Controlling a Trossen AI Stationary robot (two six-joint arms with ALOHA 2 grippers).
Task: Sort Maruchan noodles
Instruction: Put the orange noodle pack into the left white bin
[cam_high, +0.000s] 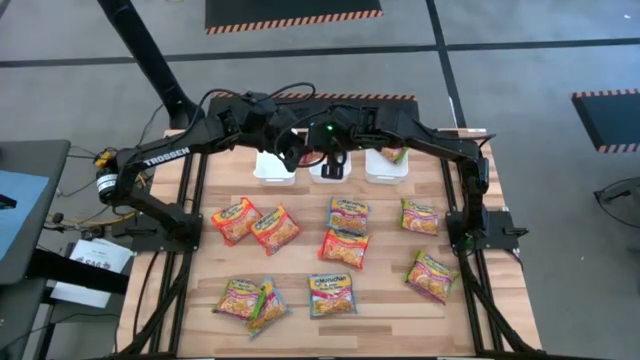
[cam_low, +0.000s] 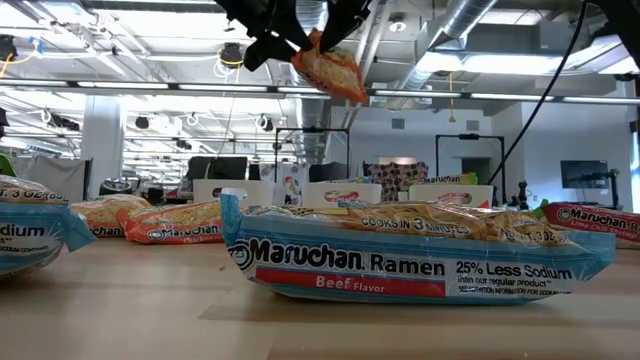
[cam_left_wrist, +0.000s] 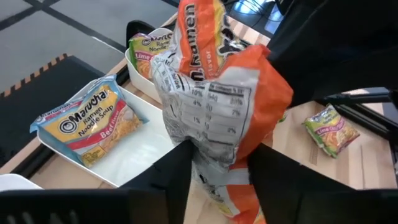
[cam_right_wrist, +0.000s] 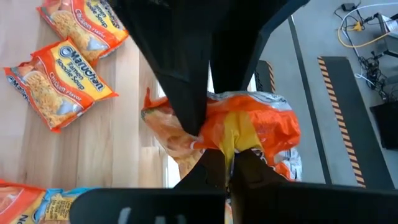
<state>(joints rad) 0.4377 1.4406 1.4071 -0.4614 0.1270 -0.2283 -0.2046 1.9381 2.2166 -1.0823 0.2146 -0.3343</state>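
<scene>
Both grippers meet high above the far edge of the table (cam_high: 300, 320), over three white bins (cam_high: 274, 172), and share one orange packet (cam_left_wrist: 224, 106): the right gripper (cam_right_wrist: 227, 163) is pinched tight on its crimped end, while the left gripper (cam_left_wrist: 217, 163) has its fingers (cam_left_wrist: 174, 174) around the other end, touching the wrapper, though I cannot tell how firmly. Nine more packets (cam_high: 345, 247) lie scattered flat on the wood, and a beef one (cam_left_wrist: 87, 124) rests in the middle bin.
</scene>
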